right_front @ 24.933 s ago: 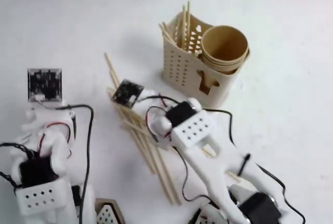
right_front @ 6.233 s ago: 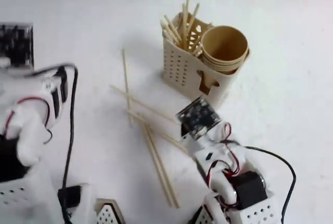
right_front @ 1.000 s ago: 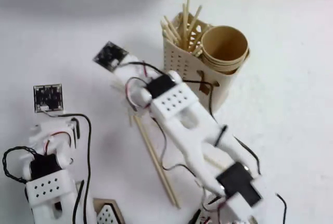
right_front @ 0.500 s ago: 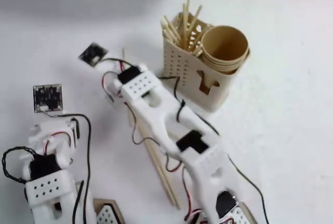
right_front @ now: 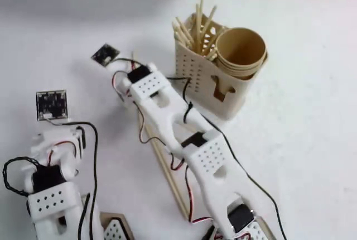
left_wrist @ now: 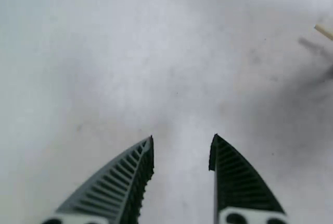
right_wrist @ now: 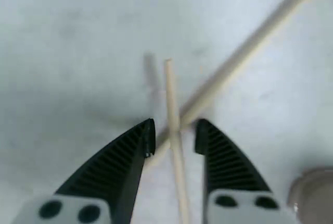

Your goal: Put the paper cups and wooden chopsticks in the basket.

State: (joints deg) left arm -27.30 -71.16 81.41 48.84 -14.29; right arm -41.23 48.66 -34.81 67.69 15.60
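Observation:
The cream perforated basket (right_front: 203,78) stands at the back of the table and holds stacked paper cups (right_front: 241,50) and several upright wooden chopsticks (right_front: 195,25). More chopsticks (right_front: 167,176) lie loose on the table left of the basket. My right arm (right_front: 167,111) stretches over them toward the far left. My right gripper (right_wrist: 174,133) is open just above the table, its fingers either side of two crossed chopsticks (right_wrist: 171,104). My left gripper (left_wrist: 182,148) is open over bare table at the front left, holding nothing; a chopstick tip (left_wrist: 323,31) lies nearby.
The left arm (right_front: 50,184) sits folded at the front left corner, with cables beside it. The white table (right_front: 301,139) has open room right of the basket and along the far left. A dark edge runs along the back.
My right arm has swung left and farther out, away from the basket's front, and its wrist has lowered over the loose chopsticks. The left arm has kept still.

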